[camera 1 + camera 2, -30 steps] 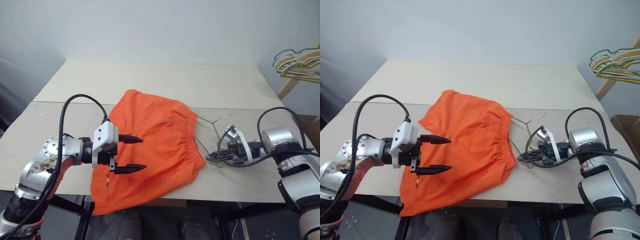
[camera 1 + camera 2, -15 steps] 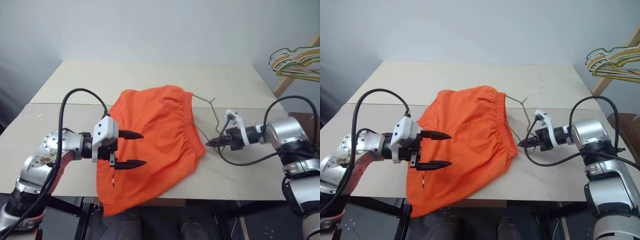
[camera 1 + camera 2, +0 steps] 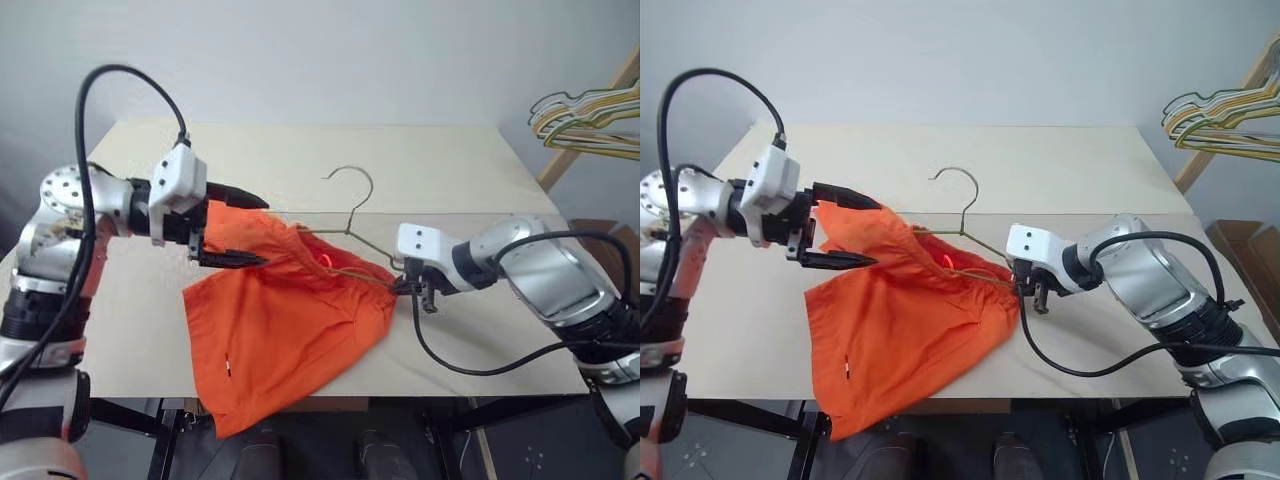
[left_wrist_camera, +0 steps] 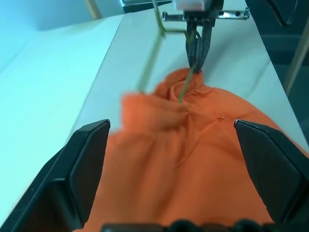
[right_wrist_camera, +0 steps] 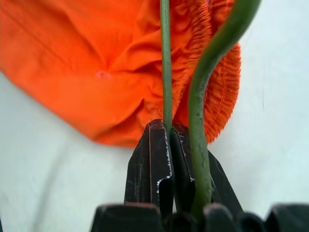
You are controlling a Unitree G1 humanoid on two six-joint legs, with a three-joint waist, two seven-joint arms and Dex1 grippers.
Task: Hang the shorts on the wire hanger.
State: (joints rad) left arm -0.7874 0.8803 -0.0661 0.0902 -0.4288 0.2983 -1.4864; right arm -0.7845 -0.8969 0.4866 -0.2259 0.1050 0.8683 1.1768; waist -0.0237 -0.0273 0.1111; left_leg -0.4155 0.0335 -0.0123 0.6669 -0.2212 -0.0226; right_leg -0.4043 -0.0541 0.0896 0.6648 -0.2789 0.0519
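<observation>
**Hanger pinched at one corner, shorts draped from it**

On the left, the left gripper hangs over the far-left edge of the shorts with its two black fingers spread wide and nothing between them. The bright orange shorts lie bunched on the pale surface, their near-left leg spilling over the near edge. The wire hanger is tilted up off the surface, hook toward the far side, one arm running into the fabric's folds. At right, the right gripper has its fingers clamped on the hanger's right corner, just beside the gathered waistband. The right wrist view shows one wire strand running between the shut fingertips and another passing over the right finger; the left wrist view shows that gripper head-on beyond the fabric. Far right, a bunch of coloured hangers hangs from a wooden stand.
</observation>
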